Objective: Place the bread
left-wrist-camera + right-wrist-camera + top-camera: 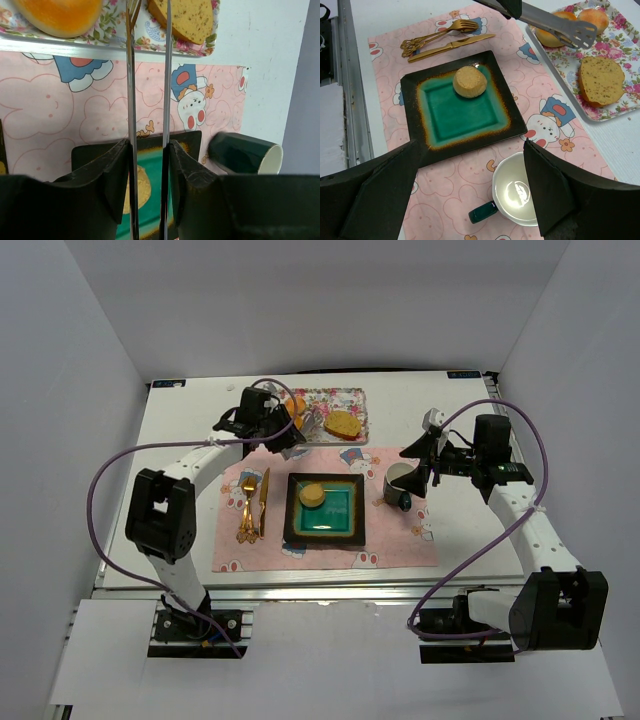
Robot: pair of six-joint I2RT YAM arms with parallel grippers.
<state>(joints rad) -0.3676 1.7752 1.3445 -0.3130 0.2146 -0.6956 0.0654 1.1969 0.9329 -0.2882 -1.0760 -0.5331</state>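
The small round bun lies on the green square plate. On the floral tray lies the oval toasted slice. My left gripper is shut on metal tongs. The tongs' arms stand slightly apart with nothing between them, and their tips are over the tray, left of the slice. My right gripper hangs open above the cup, holding nothing.
A dark green cup, white inside, stands on the pink placemat right of the plate. A gold fork and knife lie left of the plate. Orange buns sit on the tray's left part.
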